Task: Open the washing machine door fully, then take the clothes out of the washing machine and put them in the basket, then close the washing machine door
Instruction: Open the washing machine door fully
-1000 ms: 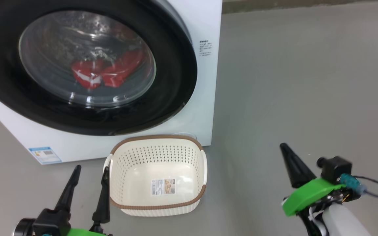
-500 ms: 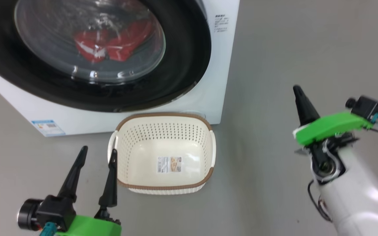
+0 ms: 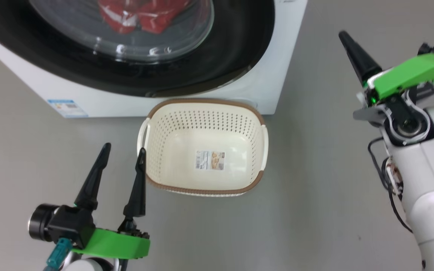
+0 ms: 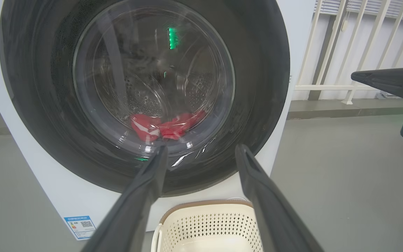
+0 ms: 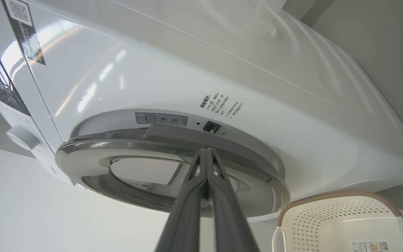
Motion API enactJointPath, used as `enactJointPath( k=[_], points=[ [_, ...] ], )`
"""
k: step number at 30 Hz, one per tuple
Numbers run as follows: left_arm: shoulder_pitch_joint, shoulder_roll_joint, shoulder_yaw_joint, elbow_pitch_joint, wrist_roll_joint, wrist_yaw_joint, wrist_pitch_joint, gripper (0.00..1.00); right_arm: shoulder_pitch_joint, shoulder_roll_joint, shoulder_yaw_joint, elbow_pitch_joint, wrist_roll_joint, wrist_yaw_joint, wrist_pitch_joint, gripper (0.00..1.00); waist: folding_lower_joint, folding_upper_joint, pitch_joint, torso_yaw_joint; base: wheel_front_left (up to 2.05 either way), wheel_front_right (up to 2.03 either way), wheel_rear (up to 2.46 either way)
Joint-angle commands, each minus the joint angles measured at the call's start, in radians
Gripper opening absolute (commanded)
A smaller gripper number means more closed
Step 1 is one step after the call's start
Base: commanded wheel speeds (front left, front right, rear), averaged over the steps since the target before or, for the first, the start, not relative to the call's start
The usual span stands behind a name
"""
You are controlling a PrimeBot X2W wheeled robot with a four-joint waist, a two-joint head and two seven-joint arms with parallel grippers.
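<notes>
The washing machine (image 3: pixel 262 94) is a white box at the top left of the head view. Its door (image 3: pixel 236 56) has a black rim and a glass window; in the right wrist view the door's edge (image 5: pixel 82 150) seems to stand a little off the front. The red clothes (image 4: pixel 163 126) lie in the drum behind the glass. The cream basket (image 3: pixel 256 120) sits empty on the floor before the machine. My left gripper (image 3: pixel 123 148) is open, just left of the basket. My right gripper (image 3: pixel 343 34) is shut, holds nothing, and points at the door's edge (image 5: pixel 206 150).
Grey floor (image 3: pixel 315 188) stretches right of the machine and basket. A white railing (image 4: pixel 327 52) stands behind the machine's right side. A blue label (image 3: pixel 66 107) marks the machine's lower left corner.
The head camera has tilted, so the machine and basket sit higher in the picture. My shut right gripper has risen and moved forward towards the door's right side. The left gripper stays open beside the basket.
</notes>
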Motion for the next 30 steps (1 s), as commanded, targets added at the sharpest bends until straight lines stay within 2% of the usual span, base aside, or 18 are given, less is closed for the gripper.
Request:
enactJointPath(
  k=[1, 6, 15, 21, 30],
  points=[
    [-0.031, 0.014, 0.022, -0.030, -0.007, 0.013, -0.009, 1.00, -0.044, 0.010, 0.009, -0.021, 0.042, 0.000, 0.028, 0.00, 0.0000, 0.0000, 0.041, 0.034, 0.00, 0.00, 0.00],
    [-0.049, 0.014, 0.004, -0.032, -0.014, 0.016, -0.009, 1.00, -0.124, 0.006, -0.020, -0.001, 0.121, 0.000, 0.100, 0.00, 0.0000, 0.0000, 0.085, 0.054, 0.00, 0.00, 0.00],
    [-0.100, 0.014, -0.035, -0.047, -0.015, 0.020, -0.009, 1.00, -0.275, -0.020, -0.040, 0.041, 0.189, 0.000, 0.221, 0.00, 0.0000, 0.0000, 0.182, 0.094, 0.00, 0.00, 0.00],
    [-0.129, 0.014, -0.061, -0.056, -0.028, 0.025, -0.009, 1.00, -0.345, -0.040, -0.040, 0.040, 0.216, 0.000, 0.318, 0.00, 0.0000, 0.0000, 0.226, 0.124, 0.00, 0.00, 0.00],
    [-0.145, 0.014, -0.087, -0.050, -0.037, 0.026, -0.009, 1.00, -0.393, -0.053, -0.041, 0.027, 0.228, 0.000, 0.393, 0.00, 0.0000, 0.0000, 0.251, 0.151, 0.00, 0.00, 0.00]
  ],
)
